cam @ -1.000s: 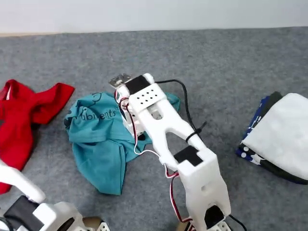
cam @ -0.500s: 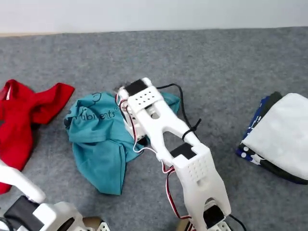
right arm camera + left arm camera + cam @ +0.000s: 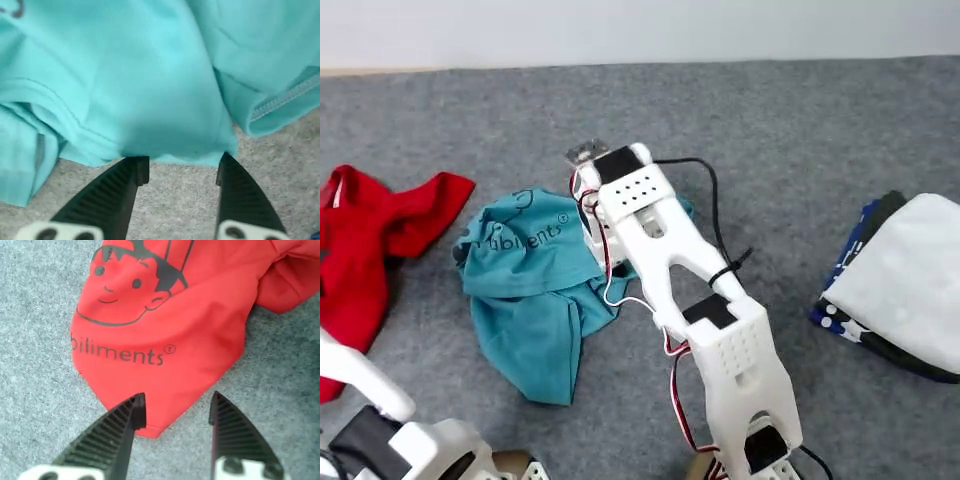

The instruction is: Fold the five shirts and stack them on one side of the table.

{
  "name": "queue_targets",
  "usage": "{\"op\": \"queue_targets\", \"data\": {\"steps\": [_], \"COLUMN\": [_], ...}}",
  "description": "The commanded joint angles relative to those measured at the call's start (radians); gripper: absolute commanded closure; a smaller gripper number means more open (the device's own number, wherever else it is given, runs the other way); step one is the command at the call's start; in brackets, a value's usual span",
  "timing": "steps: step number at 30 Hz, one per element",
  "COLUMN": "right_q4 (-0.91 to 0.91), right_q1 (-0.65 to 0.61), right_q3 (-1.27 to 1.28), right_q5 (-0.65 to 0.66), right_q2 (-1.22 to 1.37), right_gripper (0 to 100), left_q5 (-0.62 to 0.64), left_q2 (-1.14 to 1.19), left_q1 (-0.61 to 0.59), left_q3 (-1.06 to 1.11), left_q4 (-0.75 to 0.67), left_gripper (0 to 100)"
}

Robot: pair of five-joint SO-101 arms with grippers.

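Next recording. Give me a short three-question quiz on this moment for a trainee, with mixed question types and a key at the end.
1. True or false: the right gripper is open, at the edge of the teal shirt.
2. Which shirt lies below the left gripper? A. the red shirt B. the teal shirt C. a yellow shirt
3. In one word: what colour is the top layer of the folded pile?

Key: 1 true; 2 A; 3 white.
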Motion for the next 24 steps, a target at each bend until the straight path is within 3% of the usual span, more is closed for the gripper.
{"op": "queue_targets", "data": {"steps": [1, 24], "right_q4": [0.033, 0.010], "right_q1": [0.010, 0.028], "right_q3": [-0.046, -0.048], "right_q5": [-0.021, -0.021], "right_q2": [-0.068, -0.119], "right_gripper": [76.5, 76.5], "left_q5": [-0.012, -0.058], "left_q2": [-0.040, -0.037], "left_q1": [0.005, 0.005], "left_q3": [-0.004, -0.002], "left_q4": [-0.015, -0.014], "left_gripper": [80, 80]}}
